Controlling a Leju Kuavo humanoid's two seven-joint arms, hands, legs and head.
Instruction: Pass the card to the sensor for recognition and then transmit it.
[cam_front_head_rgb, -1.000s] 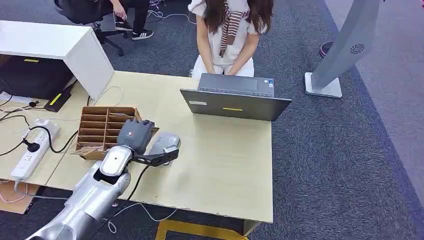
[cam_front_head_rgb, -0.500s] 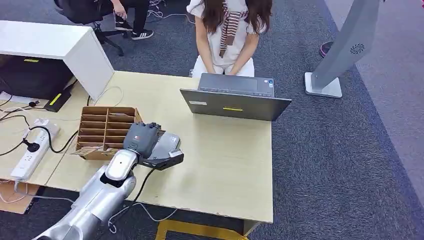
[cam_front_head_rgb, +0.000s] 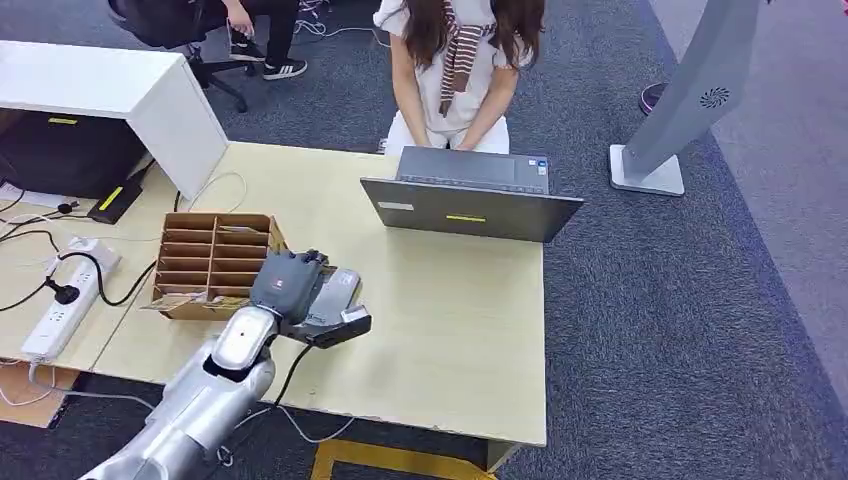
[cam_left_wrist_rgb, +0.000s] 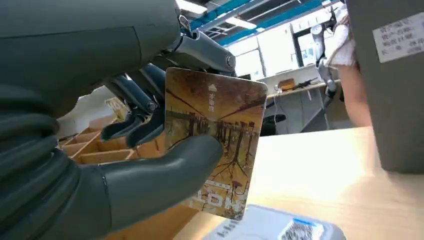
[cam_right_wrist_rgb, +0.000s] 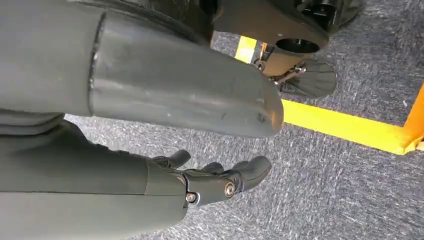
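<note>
Sensor (cam_front_head_rgb: 335, 292) half hidden under left robot hand (cam_front_head_rgb: 288, 281)

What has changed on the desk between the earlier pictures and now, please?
The left hand, holding the card, has moved rightward away from the cardboard organizer, and now hovers over the grey card reader. The laptop, the person behind it and the organizer stayed put.

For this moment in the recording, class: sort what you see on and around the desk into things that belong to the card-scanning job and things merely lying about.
Belong to the job:
- card, held by the left hand
- sensor on the desk, beneath that hand

Lying about:
- cardboard divider box
- laptop
- power strip
- right hand, hanging over the carpet
</note>
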